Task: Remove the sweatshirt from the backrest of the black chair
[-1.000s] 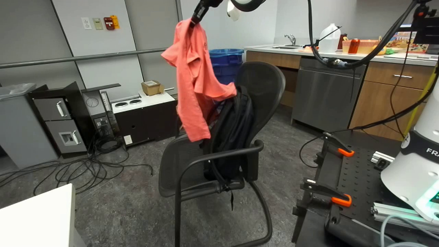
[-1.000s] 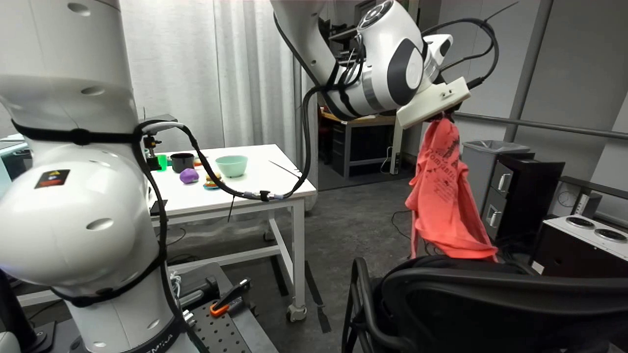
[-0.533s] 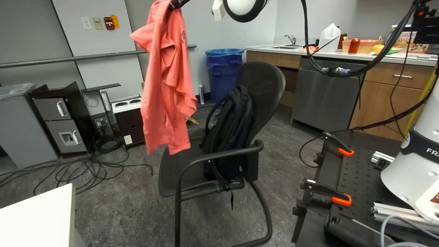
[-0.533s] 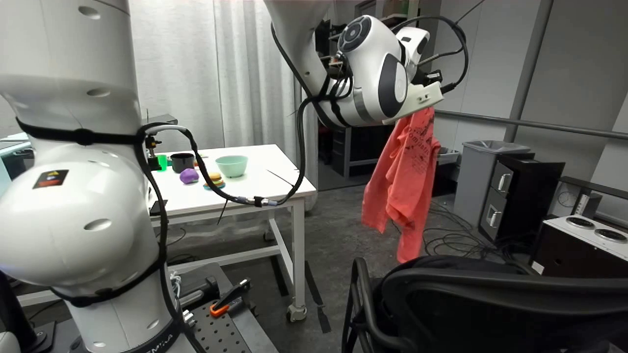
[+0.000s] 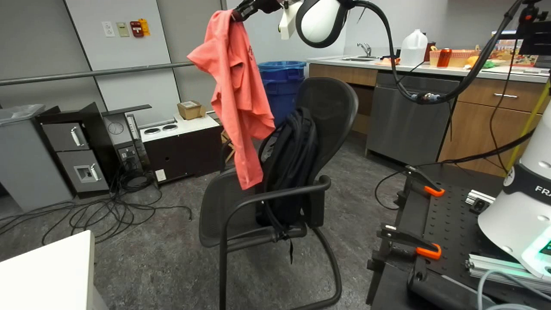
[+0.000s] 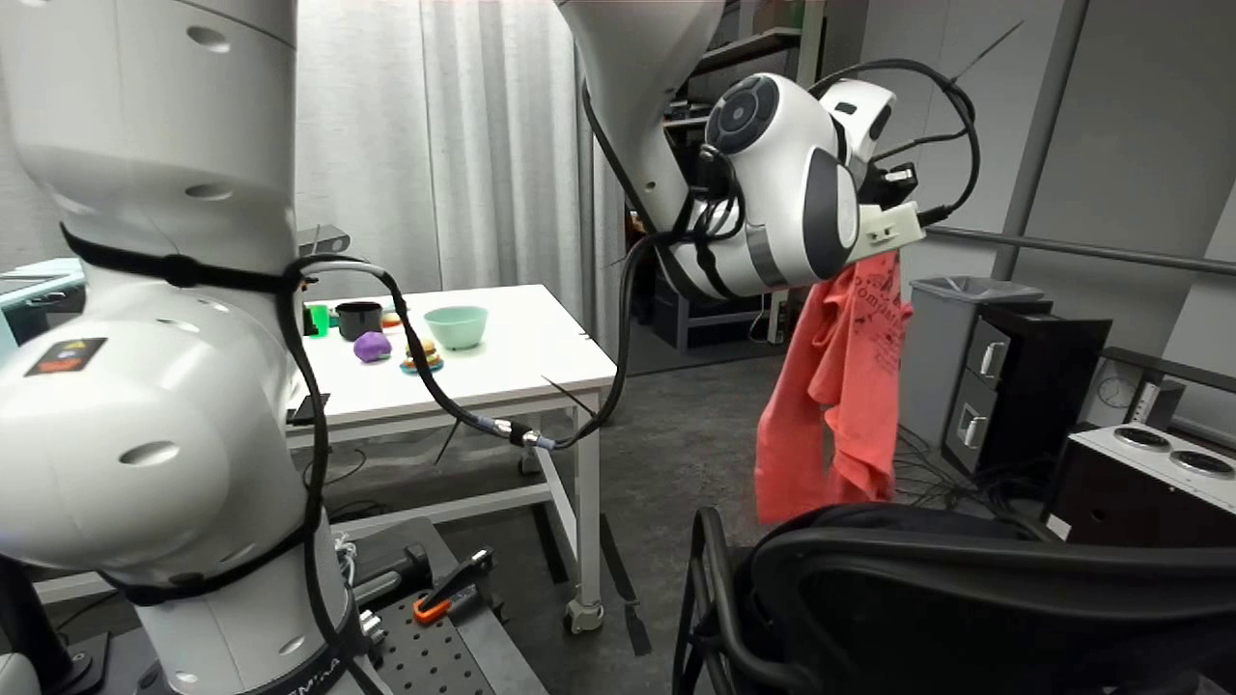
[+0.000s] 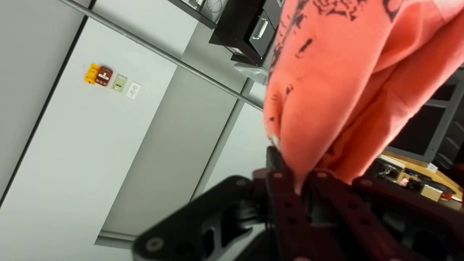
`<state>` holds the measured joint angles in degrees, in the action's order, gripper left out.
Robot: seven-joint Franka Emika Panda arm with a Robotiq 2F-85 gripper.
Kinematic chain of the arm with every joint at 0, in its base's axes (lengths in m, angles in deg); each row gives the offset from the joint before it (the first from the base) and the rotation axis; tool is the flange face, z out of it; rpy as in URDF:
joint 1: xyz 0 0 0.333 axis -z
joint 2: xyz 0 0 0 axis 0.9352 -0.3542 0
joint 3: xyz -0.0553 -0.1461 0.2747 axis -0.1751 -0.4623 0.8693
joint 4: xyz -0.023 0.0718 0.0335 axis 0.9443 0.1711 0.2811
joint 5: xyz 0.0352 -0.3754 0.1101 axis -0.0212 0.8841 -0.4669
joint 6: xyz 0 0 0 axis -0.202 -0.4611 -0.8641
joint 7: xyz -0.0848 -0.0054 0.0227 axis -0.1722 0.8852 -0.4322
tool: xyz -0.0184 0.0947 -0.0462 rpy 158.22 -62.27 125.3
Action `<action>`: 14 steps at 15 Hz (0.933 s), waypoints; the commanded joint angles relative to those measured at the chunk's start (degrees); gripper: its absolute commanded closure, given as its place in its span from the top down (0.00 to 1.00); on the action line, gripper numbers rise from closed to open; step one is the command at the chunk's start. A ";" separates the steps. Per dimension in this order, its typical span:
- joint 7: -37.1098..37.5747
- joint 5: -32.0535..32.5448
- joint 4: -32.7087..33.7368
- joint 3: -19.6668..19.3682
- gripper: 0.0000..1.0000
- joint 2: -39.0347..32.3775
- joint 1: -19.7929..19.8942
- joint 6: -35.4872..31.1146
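Tool, pinched tight, holds the sweatshirt hanging apart from the backrest.

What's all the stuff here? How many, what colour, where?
Soft salmon cloth sweatshirt: one, salmon, hanging from the black gripper
High-backed black office chair: one, black, grey floor
Dark fabric backpack: one, dark, on the chair
Round blue plastic bin: one, blue, beyond the chair
Tall grey plastic bin: one, grey, by pale wall
Round green bowl: one, pale green, white table
White plastic jug: one, white, white counter
Red cylindrical can: one, red, counter
Silver metal dishwasher: one, silver, beneath counter
Brown cardboard box: one, brown, low white-topped unit
Other items: uncounted, mixed colours, scattered
White jointed robot arm: one, white, black platform
Gripper: one, black, at arm's end
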<state>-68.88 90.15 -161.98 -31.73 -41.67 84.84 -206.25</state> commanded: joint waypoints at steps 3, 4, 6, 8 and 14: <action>0.95 3.51 4.34 -1.46 0.02 -4.60 4.09 -1.77; 0.35 3.01 4.35 -1.75 0.02 -4.99 4.38 -1.84; -0.31 2.29 4.82 -2.24 0.02 -5.96 5.11 -1.94; -0.61 1.47 5.20 -2.77 0.34 -6.54 5.33 -1.62; -0.37 1.38 6.07 -4.58 0.73 -7.19 5.91 0.60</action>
<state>-69.00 91.35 -158.21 -35.76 -48.12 90.07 -206.48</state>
